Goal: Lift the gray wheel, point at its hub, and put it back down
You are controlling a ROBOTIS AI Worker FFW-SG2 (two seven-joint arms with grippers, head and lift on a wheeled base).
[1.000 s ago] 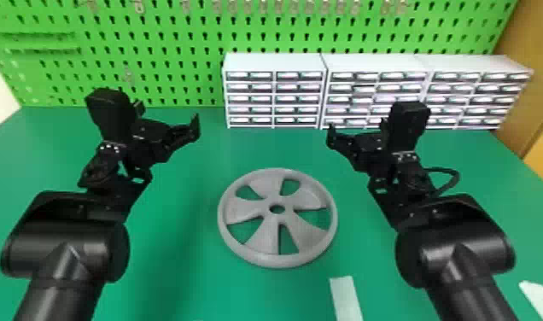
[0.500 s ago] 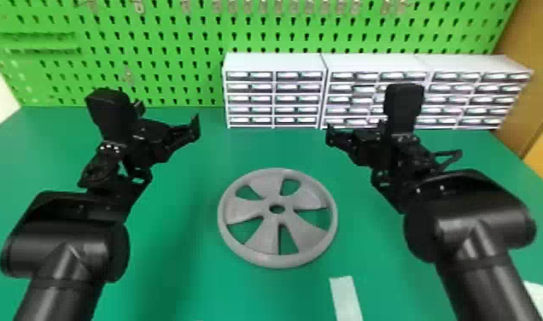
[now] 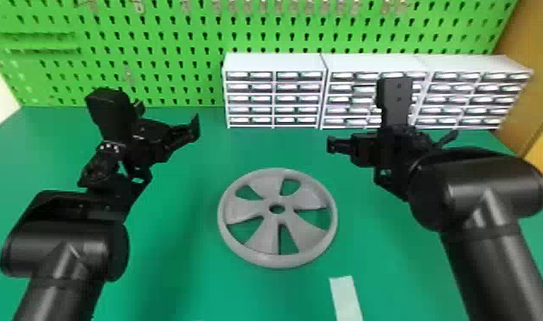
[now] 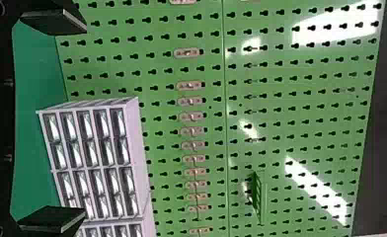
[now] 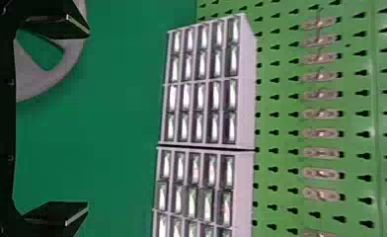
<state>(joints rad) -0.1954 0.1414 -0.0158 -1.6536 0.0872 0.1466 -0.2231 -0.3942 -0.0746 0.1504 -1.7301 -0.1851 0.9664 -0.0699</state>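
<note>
The gray wheel [image 3: 264, 237] is laid flat on the table [image 3: 176, 273], well in front of the drawer units [image 3: 275, 64]; being round, it gives no long axis. From the right gripper [image 5: 88, 120], judged nearer, it must be approached inward, downward and away from those units. That gripper and the left gripper [image 4: 84, 120] are spread wide, empty.
</note>
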